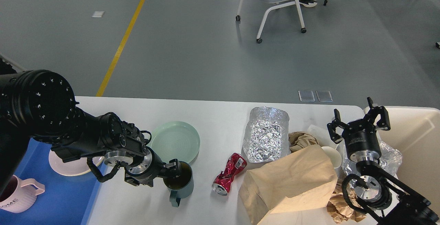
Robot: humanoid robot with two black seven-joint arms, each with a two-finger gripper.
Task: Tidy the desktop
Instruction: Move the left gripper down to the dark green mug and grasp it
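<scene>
Left gripper (173, 170) is closing on the far-left rim of the teal mug (179, 182) on the white desktop (213, 115), likely bound for the blue tray (62, 197) (crockery there). Right gripper (359, 123) hangs splayed beside the beige bin (419, 139).

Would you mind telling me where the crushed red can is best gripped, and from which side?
Grip the crushed red can at its pinched middle, coming from above with fingers across its length. It lies on its side on the desktop, and the waist looks narrowest. The left gripper is nearer.
</scene>
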